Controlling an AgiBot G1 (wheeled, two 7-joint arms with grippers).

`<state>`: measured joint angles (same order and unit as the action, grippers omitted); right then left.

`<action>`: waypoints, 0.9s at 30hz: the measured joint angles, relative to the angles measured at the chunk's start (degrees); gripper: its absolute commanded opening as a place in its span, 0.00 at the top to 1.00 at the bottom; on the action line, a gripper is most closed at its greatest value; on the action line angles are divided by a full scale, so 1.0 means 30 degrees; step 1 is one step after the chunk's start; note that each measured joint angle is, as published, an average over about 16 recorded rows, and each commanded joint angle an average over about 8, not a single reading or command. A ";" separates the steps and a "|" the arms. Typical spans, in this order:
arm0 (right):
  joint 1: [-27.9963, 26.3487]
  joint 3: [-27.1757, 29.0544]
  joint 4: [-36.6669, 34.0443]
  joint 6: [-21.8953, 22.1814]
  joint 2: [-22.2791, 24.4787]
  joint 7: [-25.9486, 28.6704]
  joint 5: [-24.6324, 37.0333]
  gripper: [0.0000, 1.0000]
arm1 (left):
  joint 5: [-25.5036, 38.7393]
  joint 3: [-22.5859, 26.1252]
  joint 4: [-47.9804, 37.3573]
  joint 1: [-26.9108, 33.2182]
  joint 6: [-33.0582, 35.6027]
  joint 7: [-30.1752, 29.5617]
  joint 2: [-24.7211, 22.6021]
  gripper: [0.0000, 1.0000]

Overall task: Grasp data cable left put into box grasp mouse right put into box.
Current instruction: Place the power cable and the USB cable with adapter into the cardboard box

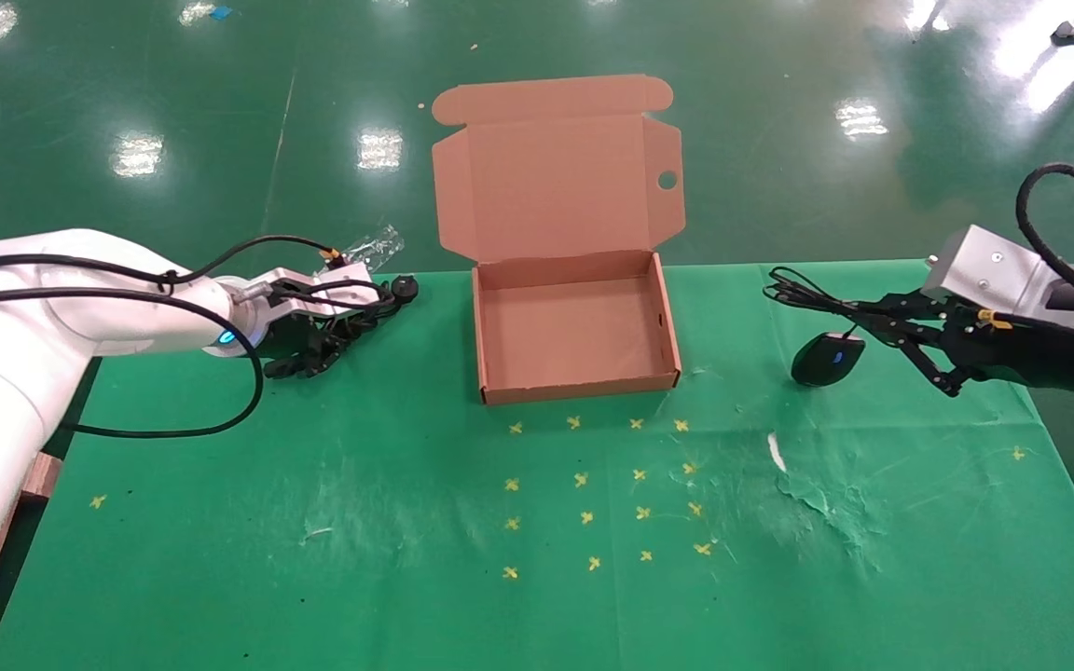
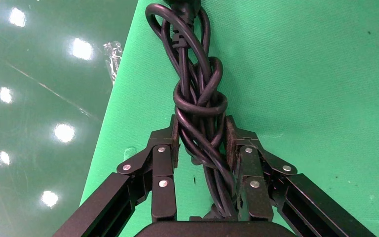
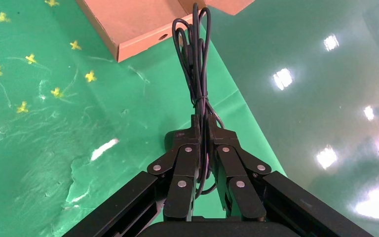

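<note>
Risk of the thick data cable (image 2: pixel 197 98) sagging or snagging the rim of the cardboard box (image 1: pixel 574 321) on the way over, the twisted bundle being gripped at one spot only, its disc plug (image 1: pixel 404 288) trailing at the table's far edge. Risk too of the mouse (image 1: pixel 828 360) swinging or slipping free, since only its thin cord (image 3: pixel 197 59) is pinched (the body itself looks untouched, and whether resting on the green cloth (image 1: pixel 313 522) or just clear of it, hard to tell).

Left gripper (image 2: pixel 201 138): partly closed, pads pressed on both sides of the data cable, left of the box. Right gripper (image 3: pixel 203 129): nearly pressed together, nipping the looped cord, just right of the mouse. Box open, empty, between the two.
</note>
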<state>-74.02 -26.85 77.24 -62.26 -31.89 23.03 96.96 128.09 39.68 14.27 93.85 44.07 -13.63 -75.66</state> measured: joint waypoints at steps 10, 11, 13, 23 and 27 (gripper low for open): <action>-0.0804 0.0024 0.0026 -0.0293 -0.0099 0.0009 0.0236 1.00 | -0.3026 -0.1337 0.4117 0.0348 0.3293 0.2195 0.1962 1.00; -0.0909 0.0024 0.0030 -0.0332 -0.0117 0.0014 0.0273 1.00 | -0.3409 -0.1492 0.4916 0.0279 0.3753 0.2291 0.2205 1.00; -0.1132 0.0021 0.0039 -0.0416 -0.0161 0.0023 0.0349 1.00 | -0.4105 -0.1759 0.6710 0.0008 0.4606 0.2320 0.2656 1.00; -0.2455 0.0016 0.0106 -0.1084 -0.0347 -0.0016 0.0606 1.00 | -0.4534 -0.1974 1.5219 -0.3378 0.5118 0.0073 0.2695 1.00; -0.3027 0.0045 0.0143 -0.1504 -0.0306 -0.0050 0.0588 1.00 | -0.3068 -0.1578 1.6675 -0.4725 0.3605 -0.0896 0.1776 1.00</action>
<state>-83.10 -26.71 77.67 -66.77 -32.80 22.88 98.72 118.89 34.94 64.29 79.67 54.88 -16.31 -70.33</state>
